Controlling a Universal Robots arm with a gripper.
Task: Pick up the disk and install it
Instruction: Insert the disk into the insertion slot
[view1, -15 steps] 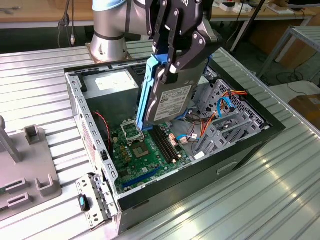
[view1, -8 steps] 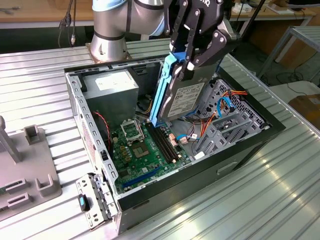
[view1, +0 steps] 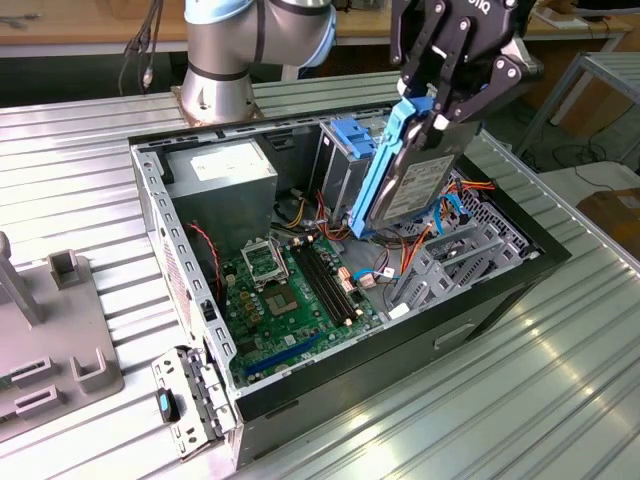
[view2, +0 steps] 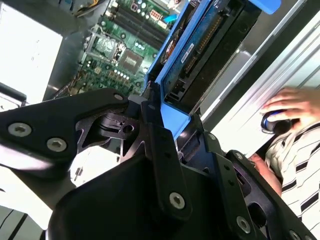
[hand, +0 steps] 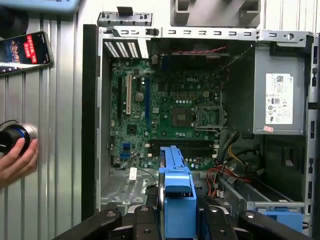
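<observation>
My gripper (view1: 430, 115) is shut on the disk (view1: 410, 175), a dark drive framed by a bright blue carrier rail. I hold it on edge, tilted, above the open computer case (view1: 500, 290), beside the drive cage (view1: 340, 175). In the second wrist view the disk (view2: 200, 50) sticks out from between the black fingers (view2: 155, 125), with the motherboard beyond it. In the first wrist view the blue rail (hand: 175, 195) of the disk rises between the fingers, and the gripper (hand: 177, 215) hangs over the case interior.
The case lies open on a ribbed metal table (view1: 560, 400), with the motherboard (view1: 290, 290), the power supply (view1: 225, 175) and coloured cables (view1: 440, 225) inside. A grey fixture (view1: 60, 340) stands at the exterior view's left. A person's hand (hand: 17, 160) rests on a knob beside a phone (hand: 25, 52).
</observation>
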